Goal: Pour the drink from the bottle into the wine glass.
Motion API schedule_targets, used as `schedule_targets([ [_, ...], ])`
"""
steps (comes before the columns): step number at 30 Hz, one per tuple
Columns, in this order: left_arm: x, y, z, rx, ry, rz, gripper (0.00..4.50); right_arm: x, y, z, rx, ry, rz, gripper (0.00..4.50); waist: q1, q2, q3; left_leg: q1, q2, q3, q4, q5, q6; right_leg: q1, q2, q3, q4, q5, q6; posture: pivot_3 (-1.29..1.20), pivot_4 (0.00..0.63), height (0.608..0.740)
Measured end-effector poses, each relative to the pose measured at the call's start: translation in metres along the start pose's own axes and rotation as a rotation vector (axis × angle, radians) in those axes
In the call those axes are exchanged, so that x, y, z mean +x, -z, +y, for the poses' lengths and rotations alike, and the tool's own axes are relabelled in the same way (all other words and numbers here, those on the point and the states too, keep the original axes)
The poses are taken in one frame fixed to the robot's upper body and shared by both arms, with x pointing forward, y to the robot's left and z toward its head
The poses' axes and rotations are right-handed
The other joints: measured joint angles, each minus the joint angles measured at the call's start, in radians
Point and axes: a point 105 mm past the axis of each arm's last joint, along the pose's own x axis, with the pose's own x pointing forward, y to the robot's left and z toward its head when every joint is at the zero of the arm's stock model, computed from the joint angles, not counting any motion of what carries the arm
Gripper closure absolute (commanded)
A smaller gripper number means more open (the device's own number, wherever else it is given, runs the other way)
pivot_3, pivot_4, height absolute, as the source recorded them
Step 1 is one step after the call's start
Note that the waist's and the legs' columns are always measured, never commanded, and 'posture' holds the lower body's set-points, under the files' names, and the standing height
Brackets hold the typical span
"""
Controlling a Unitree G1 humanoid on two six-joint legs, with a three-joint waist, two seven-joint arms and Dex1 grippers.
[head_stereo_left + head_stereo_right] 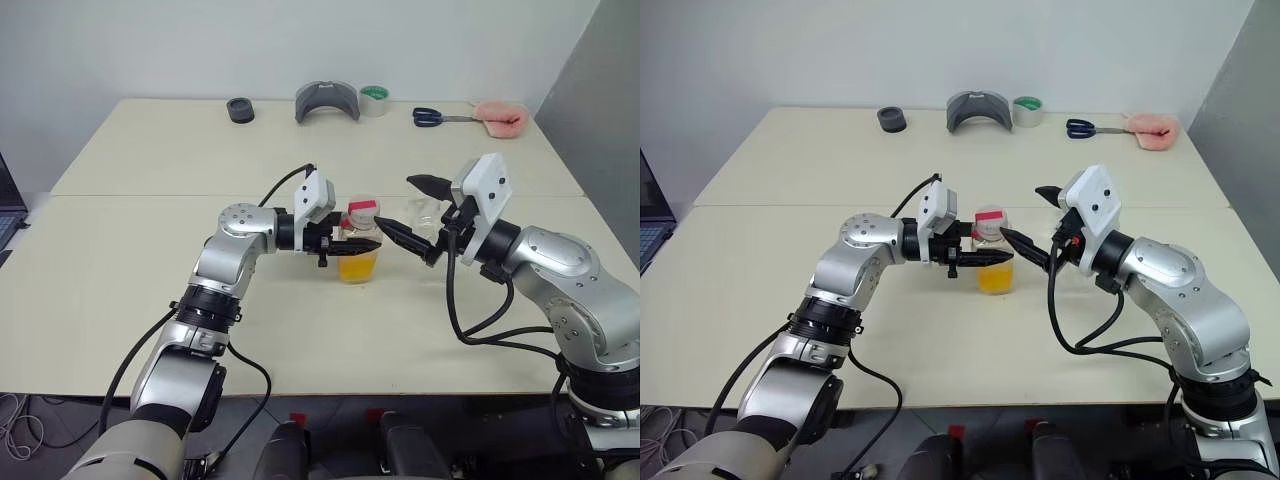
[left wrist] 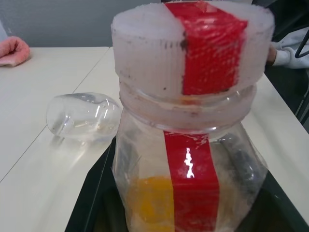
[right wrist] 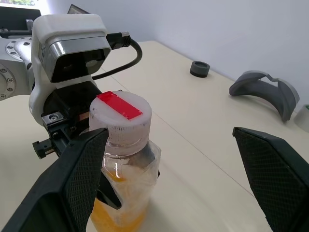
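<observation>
Bottle [image 2: 188, 145] first, since it sits right up against the left wrist camera: a small clear plastic one with a squarish body, a red-and-white label strip down its side and a ribbed white cap [image 3: 120, 114] crossed by a red band. It stands upright on the pale surface [image 1: 300, 330] near the middle, and the left end effector [image 1: 350, 245] is clamped shut on its body, below the neck and shoulder. Orange-yellow drink [image 1: 358, 266] fills only the lower part of the body

Cap looks to be on, so no pouring can have begun. Right end effector [image 3: 164, 179] has its two black fingers spread wide and holds nothing; one finger lies just beside the cap, the other well off to the far side, which suggests uncapping is the step in hand

Wine glass [image 2: 83, 117] is lying on its side on the surface just beyond the bottle, clear and colourless with no liquid visible in it; its stem and foot are hard to make out. By my reading nearly everything is left: unscrew the cap, stand the glass upright, then tip the bottle over the bowl
</observation>
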Motion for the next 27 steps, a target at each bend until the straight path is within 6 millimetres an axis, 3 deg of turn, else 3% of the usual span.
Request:
schedule_targets([
  [16,0.002,-0.001,-0.001,0.0,0.006,-0.005,2.69,-0.015,-0.003,0.004,-0.011,-0.111,0.042,0.12,0.0,0.0,0.0,0.0,0.0,0.0,0.0,0.0,0.0,0.0,0.0,0.0,0.0,0.0,0.0,0.0,0.15,0.74],
  [27,0.004,-0.003,-0.003,-0.03,0.017,-0.027,2.69,-0.017,-0.01,0.012,0.09,-0.153,-0.008,0.0,0.001,0.0,0.0,0.0,0.0,0.0,0.0,0.0,0.0,0.0,0.0,0.0,0.0,0.0,0.0,0.0,0.15,0.74],
])
